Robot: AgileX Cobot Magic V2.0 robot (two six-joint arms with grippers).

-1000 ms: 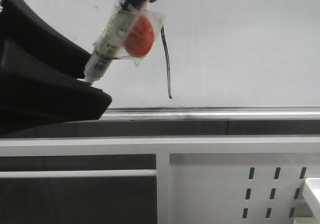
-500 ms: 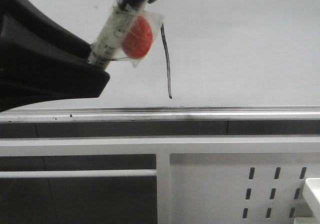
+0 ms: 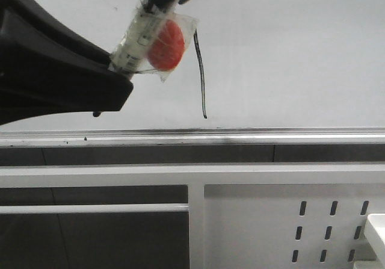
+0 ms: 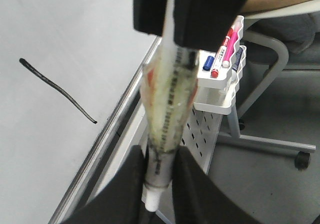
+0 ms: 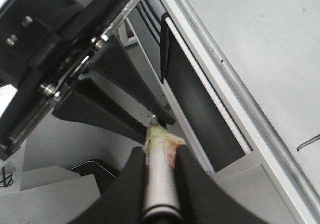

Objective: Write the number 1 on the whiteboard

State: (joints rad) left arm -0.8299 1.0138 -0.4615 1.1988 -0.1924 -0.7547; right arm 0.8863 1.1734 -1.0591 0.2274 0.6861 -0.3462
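Note:
The whiteboard (image 3: 289, 52) fills the upper front view, with its silver rail (image 3: 240, 138) below. The number 1 (image 3: 201, 76) is a thin black curved stroke on it; it also shows in the left wrist view (image 4: 57, 90). A marker pen (image 3: 141, 34) wrapped in clear plastic, with a red round piece (image 3: 166, 43) taped to it, hangs tilted in front of the board. My right gripper (image 5: 159, 154) is shut on its silver upper end. My left gripper (image 4: 160, 159) is shut on its lower end, with the black tip poking out below in the front view.
A white perforated metal panel (image 3: 289, 227) stands below the board. A white holder (image 4: 222, 63) with red, blue and pink markers hangs on it. A chair frame with a castor (image 4: 300, 160) stands on the floor beyond.
My left gripper has risen and closed around the marker's lower end, leaving its black tip showing. The marker and right gripper have hardly moved.

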